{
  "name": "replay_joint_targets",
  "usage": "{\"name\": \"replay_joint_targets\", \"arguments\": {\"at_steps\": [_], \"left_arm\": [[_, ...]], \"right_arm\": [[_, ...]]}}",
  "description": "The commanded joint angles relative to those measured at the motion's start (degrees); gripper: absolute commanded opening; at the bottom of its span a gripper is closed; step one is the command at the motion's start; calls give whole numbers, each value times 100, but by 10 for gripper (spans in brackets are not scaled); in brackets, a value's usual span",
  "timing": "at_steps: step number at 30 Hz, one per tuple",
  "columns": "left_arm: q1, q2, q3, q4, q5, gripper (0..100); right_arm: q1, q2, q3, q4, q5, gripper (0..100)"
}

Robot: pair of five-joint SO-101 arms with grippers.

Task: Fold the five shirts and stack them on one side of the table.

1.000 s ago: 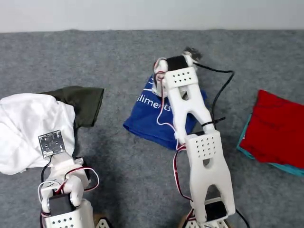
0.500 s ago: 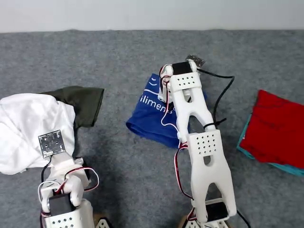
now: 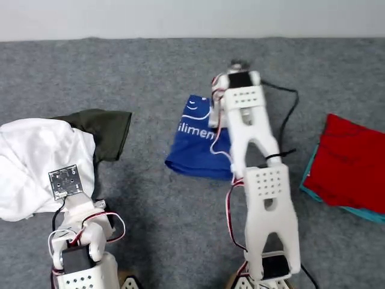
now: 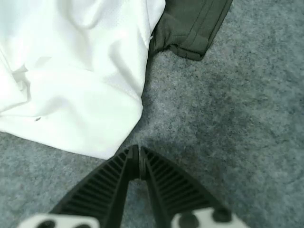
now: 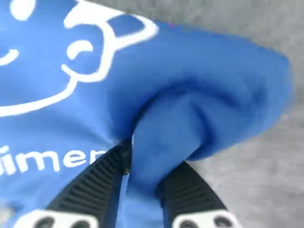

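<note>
We see the blue shirt [image 3: 195, 144] with white print lying folded near the middle of the high view, on the grey mat [image 3: 150, 72] that covers the table. The right arm [image 3: 258, 162] stretches from the lower edge of that frame up across the shirt's right-hand part. In the right wrist view the right gripper [image 5: 142, 152] is clamped on a thick fold of the blue cloth, which bulges up between its black fingers [image 5: 90, 183].

At the left edge of the high view we find the white shirt [image 3: 36, 162] crumpled in a loose heap, lying partly over the dark green shirt [image 3: 105, 129], whose sleeve sticks out toward the centre. The left arm [image 3: 78, 241] sits in the lower left corner. Its left gripper [image 4: 139, 154] is closed with nothing between the tips, above bare mat just beside the hem of the white shirt.

At the right edge of the high view the red shirt [image 3: 352, 168] lies folded on top of the teal shirt [image 3: 308, 180], of which we see a thin border along the left and lower sides. This pile is well apart from the blue shirt.
</note>
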Motion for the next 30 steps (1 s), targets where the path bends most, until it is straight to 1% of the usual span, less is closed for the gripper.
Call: {"name": "replay_joint_targets", "arguments": {"at_steps": [1,8,12,16,22,30], "left_arm": [[44,-62,-48,26,53,14],[44,-62,-48,26,53,14],[44,-62,-48,26,53,14],[44,-62,-48,26,53,14],[44,-62,-48,26,53,14],[44,-62,-48,26,53,14]], "right_arm": [[391,-1393,273,242,519,9],[998,-3433,1670,242,1486,8],[1358,-4462,2251,242,1697,8],[1710,-5200,2488,242,1881,8],[2466,-5736,2664,242,2207,8],[3732,-5763,2681,242,2787,8]]}}
